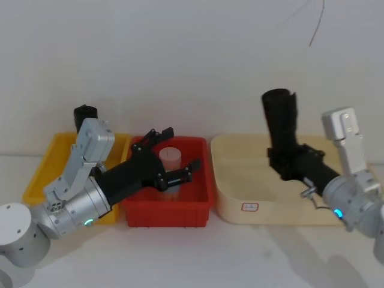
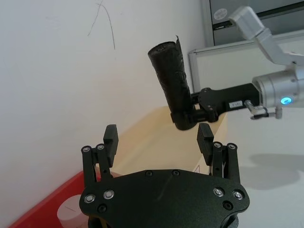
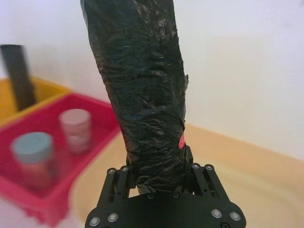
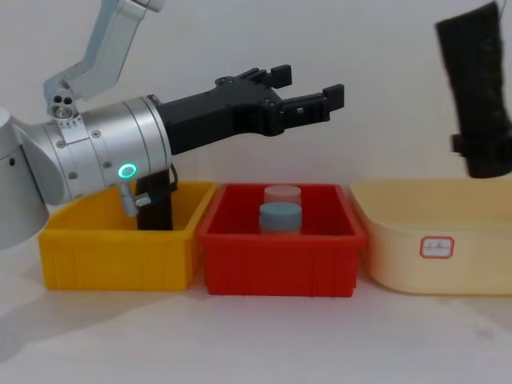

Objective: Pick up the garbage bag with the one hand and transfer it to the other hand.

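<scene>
Three bins [image 4: 120,256] [image 4: 280,268] [image 4: 400,268], two rolls [image 4: 478,96] [image 4: 154,210], two jars [image 4: 280,218] [image 4: 282,193]

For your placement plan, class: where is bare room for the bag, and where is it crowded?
Free: the cream tub floor below the bag in the right gripper, and the table in front. Crowded: red bin, two jars under the left gripper.

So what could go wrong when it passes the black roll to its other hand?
1. The right gripper clamps the garbage bag only near its bottom end, so the tall roll might tilt or slip when grabbed.
2. The open left gripper is apart from it; letting go early would likely drop it into the beige bin.
3. That gripper hangs over jars in the red bin and could bump them.
</scene>
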Robot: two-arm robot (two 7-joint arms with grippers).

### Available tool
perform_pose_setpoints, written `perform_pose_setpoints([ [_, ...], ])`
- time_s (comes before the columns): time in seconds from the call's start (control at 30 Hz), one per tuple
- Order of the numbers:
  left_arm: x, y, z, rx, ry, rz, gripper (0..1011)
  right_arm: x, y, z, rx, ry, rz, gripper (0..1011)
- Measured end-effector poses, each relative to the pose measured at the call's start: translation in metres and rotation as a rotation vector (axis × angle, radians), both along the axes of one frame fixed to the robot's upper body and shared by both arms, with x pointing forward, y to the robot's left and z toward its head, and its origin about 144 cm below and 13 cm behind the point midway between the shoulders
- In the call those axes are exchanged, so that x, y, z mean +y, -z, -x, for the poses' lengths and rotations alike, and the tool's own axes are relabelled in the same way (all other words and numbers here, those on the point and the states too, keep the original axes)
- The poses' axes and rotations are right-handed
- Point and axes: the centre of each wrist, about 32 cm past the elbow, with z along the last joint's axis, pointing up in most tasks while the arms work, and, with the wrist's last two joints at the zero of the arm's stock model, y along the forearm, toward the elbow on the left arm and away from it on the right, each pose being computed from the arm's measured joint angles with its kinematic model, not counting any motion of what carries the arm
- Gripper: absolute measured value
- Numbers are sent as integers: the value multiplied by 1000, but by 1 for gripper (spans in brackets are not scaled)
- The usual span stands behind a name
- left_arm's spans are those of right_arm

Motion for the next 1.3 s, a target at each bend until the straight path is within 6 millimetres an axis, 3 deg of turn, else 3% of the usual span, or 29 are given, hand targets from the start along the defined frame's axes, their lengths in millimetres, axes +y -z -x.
perform_pose_setpoints([
  [0.23,0,0,0,0,0,0,1002,-31,-8,-13,41,111,49,542],
  [0.53,0,0,0,0,0,0,1001,-49,-12,-16,68,167,92,792],
  [0.8,0,0,0,0,0,0,1002,-51,-19,-11,50,171,115,1000],
  [1.3,1,0,0,1,-6,0,1002,-31,-38,8,-27,74,101,1000],
])
